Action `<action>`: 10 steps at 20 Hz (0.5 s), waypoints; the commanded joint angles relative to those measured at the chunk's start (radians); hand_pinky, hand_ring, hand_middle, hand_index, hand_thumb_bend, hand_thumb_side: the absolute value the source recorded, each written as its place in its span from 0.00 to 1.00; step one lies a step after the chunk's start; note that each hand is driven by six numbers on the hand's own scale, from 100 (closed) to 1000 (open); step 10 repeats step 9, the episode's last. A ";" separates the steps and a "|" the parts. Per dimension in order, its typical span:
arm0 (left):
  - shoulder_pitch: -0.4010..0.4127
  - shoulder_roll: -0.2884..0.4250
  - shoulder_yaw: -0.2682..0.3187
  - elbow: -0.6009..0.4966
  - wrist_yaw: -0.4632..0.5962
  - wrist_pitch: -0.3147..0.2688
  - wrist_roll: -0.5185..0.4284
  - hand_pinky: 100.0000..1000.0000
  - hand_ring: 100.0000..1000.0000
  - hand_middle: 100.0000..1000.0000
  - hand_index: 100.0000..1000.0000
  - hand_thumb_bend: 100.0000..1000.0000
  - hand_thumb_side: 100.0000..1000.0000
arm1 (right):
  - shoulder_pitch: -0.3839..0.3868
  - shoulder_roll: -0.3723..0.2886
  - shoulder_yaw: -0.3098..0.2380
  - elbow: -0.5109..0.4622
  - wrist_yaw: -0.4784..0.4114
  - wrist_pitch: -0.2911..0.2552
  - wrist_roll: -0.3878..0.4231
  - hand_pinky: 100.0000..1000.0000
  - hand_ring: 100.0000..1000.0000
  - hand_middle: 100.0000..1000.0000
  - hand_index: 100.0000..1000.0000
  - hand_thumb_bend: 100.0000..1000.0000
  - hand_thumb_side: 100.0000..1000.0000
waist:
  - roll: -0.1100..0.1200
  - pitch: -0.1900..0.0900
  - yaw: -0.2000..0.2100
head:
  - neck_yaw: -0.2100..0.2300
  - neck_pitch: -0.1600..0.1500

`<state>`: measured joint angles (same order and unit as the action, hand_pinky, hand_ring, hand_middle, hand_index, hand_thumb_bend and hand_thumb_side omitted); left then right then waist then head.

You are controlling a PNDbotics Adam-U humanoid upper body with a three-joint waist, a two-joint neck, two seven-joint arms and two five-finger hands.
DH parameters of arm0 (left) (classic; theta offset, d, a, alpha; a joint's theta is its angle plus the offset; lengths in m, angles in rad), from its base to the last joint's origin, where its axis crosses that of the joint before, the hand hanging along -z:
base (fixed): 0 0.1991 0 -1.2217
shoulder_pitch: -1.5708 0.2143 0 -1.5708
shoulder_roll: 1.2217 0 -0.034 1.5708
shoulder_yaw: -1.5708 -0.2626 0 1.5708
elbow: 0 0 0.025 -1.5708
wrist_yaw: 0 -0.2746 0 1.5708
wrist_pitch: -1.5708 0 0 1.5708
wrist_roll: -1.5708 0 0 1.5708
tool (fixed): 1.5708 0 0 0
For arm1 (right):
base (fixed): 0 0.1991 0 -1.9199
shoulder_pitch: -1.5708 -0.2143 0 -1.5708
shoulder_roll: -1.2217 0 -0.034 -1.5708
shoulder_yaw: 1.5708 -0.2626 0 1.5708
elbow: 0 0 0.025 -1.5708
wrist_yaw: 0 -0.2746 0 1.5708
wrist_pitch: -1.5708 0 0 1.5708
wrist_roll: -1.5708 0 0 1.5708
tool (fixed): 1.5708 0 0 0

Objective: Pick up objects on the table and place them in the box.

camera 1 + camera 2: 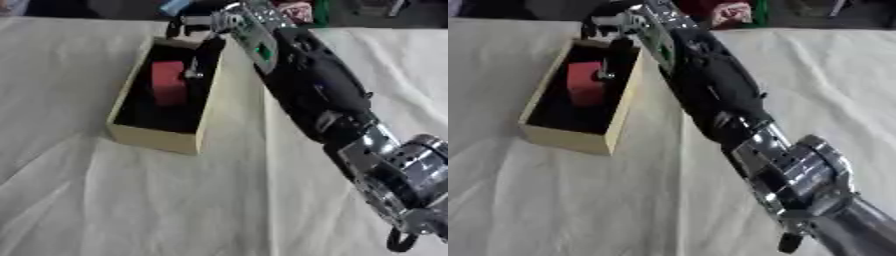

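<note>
The right arm is seen stretched in a long diagonal from the lower right corner up to the top middle, black shell on the forearm and silver joints near the camera. The right hand [203,36] is moving over the far end of the open rectangular tan cardboard box with a dark inside [157,139], and it's bent down at the wrist so one finger drops into the box. One dark finger can be made out reaching down right next to the red block-shaped object [168,82], touching it or nearly so at its upper right edge; whether the block is actually pinched can't be told, because the rest of the hand is blurred and bunched up against the far wall of the box. So the fingers' spread is left as unknown here. The red block is found inside the box, toward the far half, upright-ish and leaning a bit against the dark bottom, with the near half of the box showing only dark lining. The box itself is laid at a slant on the desk covered with a wrinkled cream-white cloth [105,200], its long side running from near left to far right. Just beyond the desk's far edge a red and white patterned thing [732,14] is spotted, too fuzzy to be called anything. The left hand isn't seen in either view.
</note>
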<state>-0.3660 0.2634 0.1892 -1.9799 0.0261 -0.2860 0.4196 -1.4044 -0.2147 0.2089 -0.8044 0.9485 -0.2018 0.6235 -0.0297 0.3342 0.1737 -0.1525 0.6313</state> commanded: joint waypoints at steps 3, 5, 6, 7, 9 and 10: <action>-0.001 0.018 0.010 -0.020 -0.004 -0.001 0.009 0.52 0.49 0.47 0.62 0.11 0.00 | -0.011 -0.150 0.044 -0.174 -0.166 0.030 0.002 0.81 0.81 0.78 0.84 0.00 0.11 | -0.005 -0.025 -0.013 | 0.026 0.000; 0.001 0.021 0.013 -0.020 -0.007 -0.002 0.012 0.52 0.49 0.47 0.62 0.11 0.00 | 0.011 -0.208 0.061 -0.254 -0.234 0.050 0.004 0.81 0.80 0.78 0.84 0.00 0.09 | -0.002 -0.025 -0.018 | 0.036 -0.001; 0.002 0.021 0.014 -0.020 -0.008 -0.002 0.014 0.52 0.49 0.47 0.62 0.11 0.00 | 0.025 -0.237 0.068 -0.298 -0.267 0.061 0.005 0.81 0.80 0.77 0.83 0.00 0.08 | -0.001 -0.024 -0.021 | 0.041 -0.002; 0.002 0.022 0.015 -0.020 -0.009 -0.002 0.015 0.52 0.49 0.47 0.62 0.11 0.00 | 0.038 -0.262 0.073 -0.338 -0.296 0.074 0.008 0.81 0.79 0.77 0.83 0.00 0.08 | 0.001 -0.024 -0.023 | 0.044 -0.003; 0.003 0.023 0.017 -0.020 -0.012 -0.002 0.018 0.52 0.49 0.47 0.62 0.11 0.00 | 0.075 -0.320 0.077 -0.427 -0.353 0.103 0.003 0.81 0.78 0.76 0.82 0.00 0.08 | 0.005 -0.022 -0.028 | 0.053 -0.006; 0.003 0.023 0.017 -0.020 -0.012 -0.002 0.018 0.52 0.49 0.47 0.62 0.11 0.00 | 0.075 -0.320 0.077 -0.427 -0.353 0.103 0.003 0.81 0.78 0.76 0.82 0.00 0.08 | 0.005 -0.022 -0.028 | 0.053 -0.006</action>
